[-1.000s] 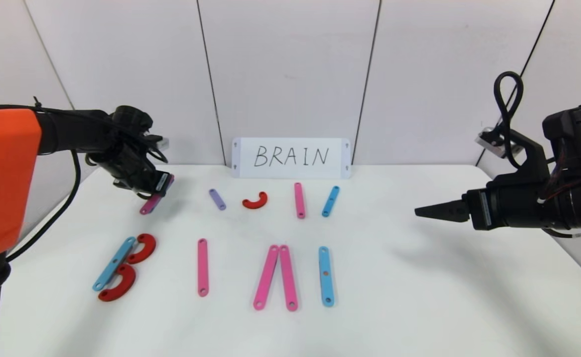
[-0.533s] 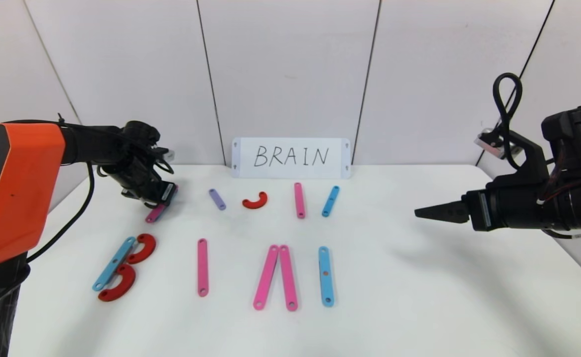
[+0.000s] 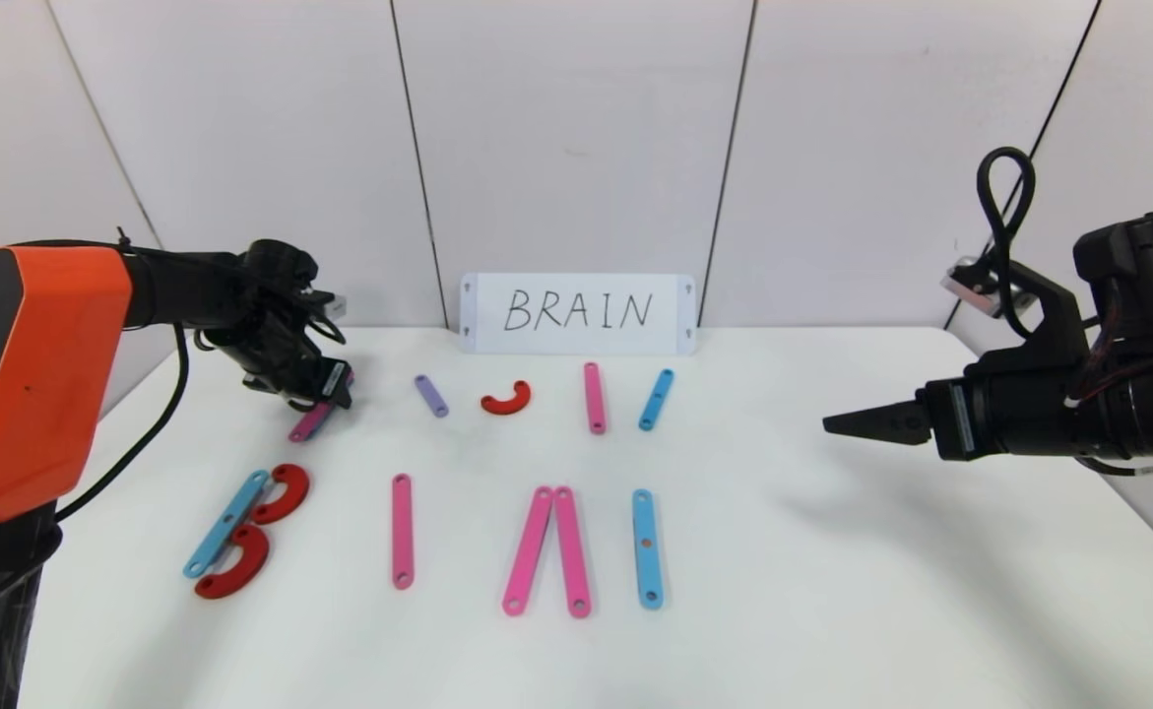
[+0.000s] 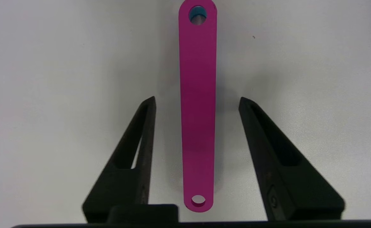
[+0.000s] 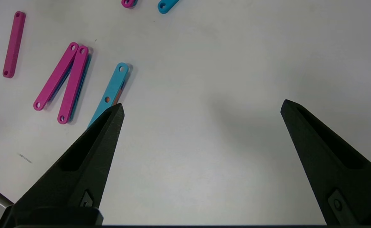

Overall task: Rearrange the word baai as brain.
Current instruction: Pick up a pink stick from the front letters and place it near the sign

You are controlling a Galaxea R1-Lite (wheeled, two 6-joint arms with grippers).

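My left gripper (image 3: 325, 399) is open at the back left of the table, its fingers either side of a pink strip (image 3: 306, 421) without touching it; the strip lies flat between them in the left wrist view (image 4: 198, 104). In the front row lie a B of a blue strip (image 3: 225, 523) and two red curves (image 3: 281, 492), a lone pink strip (image 3: 402, 531), two pink strips (image 3: 546, 551) meeting at the top, and a blue strip (image 3: 646, 547). My right gripper (image 3: 837, 423) is open and empty, hovering at the right (image 5: 201, 107).
A white card (image 3: 577, 313) with handwritten BRAIN stands against the back wall. In front of it lie a short purple strip (image 3: 430, 395), a red curve (image 3: 507, 398), a pink strip (image 3: 593, 397) and a blue strip (image 3: 655, 399).
My left gripper has carried the pink strip down and a little to the right at the back left, and its fingers have opened around it. The right arm has not moved.
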